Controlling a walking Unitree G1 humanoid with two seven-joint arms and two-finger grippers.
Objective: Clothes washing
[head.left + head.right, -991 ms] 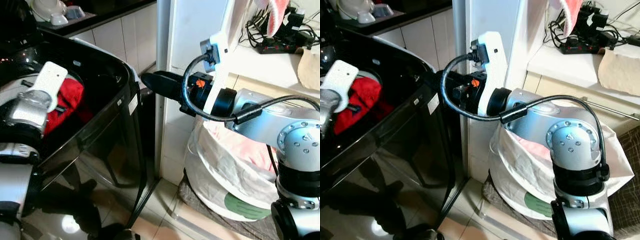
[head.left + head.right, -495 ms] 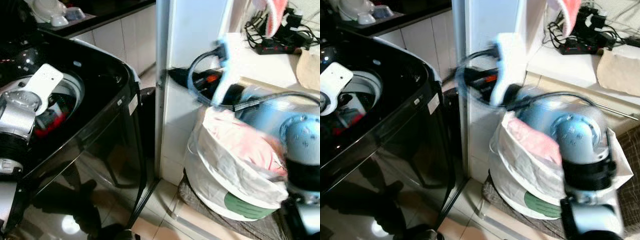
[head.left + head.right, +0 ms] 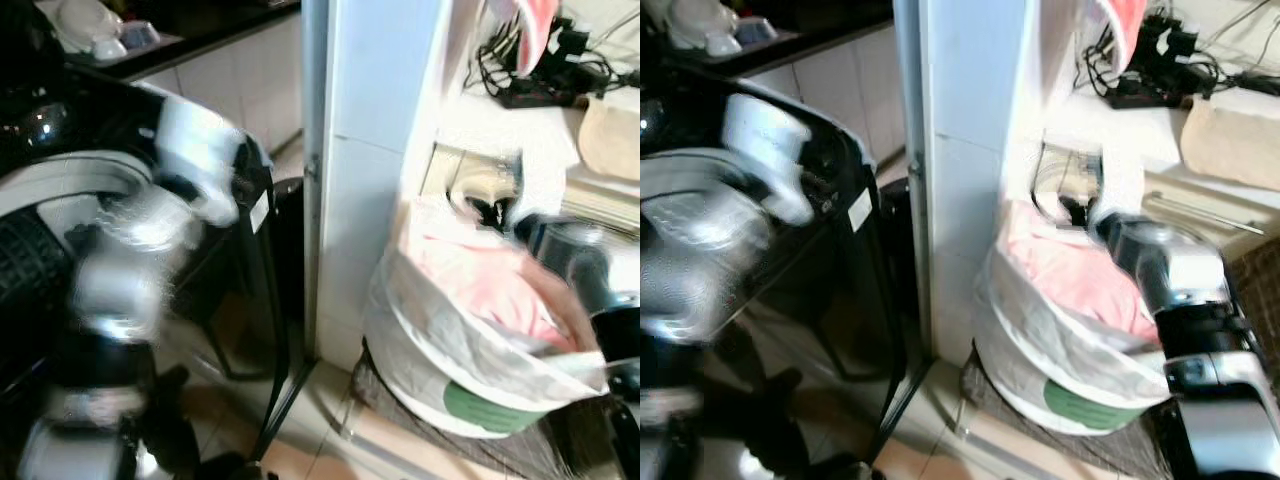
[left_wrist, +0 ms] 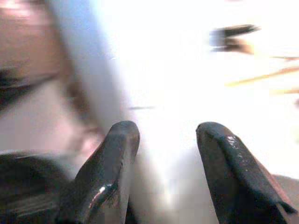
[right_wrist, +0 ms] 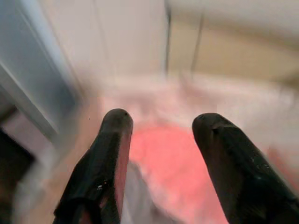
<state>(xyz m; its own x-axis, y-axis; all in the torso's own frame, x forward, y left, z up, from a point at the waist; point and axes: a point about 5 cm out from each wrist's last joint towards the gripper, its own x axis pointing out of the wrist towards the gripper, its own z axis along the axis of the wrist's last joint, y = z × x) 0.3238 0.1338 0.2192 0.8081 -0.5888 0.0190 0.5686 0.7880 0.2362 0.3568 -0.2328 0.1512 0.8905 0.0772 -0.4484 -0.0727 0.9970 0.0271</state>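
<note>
Both arms blurring between washer and laundry bag

The left gripper is hanging with fingers apart and empty by the black washing machine. The right gripper, likewise spread, is pointing at pink clothes in the white laundry bag: soft, light, best pinched at a raised fold. The tiled floor is cramped beside the white wall.

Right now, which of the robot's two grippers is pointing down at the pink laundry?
The right gripper, its jaws open above the pink clothes in the white laundry bag. The left gripper, also open, faces a pale wall instead.
</note>
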